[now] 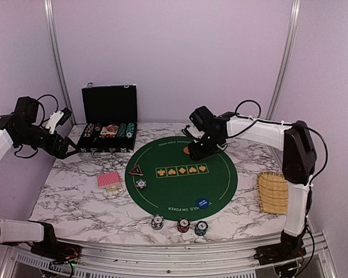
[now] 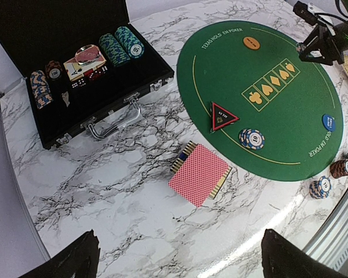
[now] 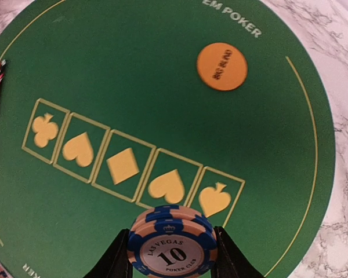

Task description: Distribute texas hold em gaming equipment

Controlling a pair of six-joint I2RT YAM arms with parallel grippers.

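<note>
Right wrist view: the right gripper (image 3: 173, 265) pinches a small stack of blue-and-peach stripe-edged poker chips (image 3: 173, 240) above the round green felt mat (image 3: 133, 75), well apart from the round orange marker button (image 3: 221, 66). The left gripper (image 2: 182, 260) hangs spread wide over the white marble table (image 2: 104, 191), where the red-backed playing cards (image 2: 200, 174) lie just beside the mat.

The green mat (image 2: 278, 136) reads "TEXAS HOLD EM POKER" along its far and near edges, with yellow card-suit signs across its middle. The chip stack (image 3: 173, 249) reads "LAS VEGAS 10 POKER CLUB".
</note>
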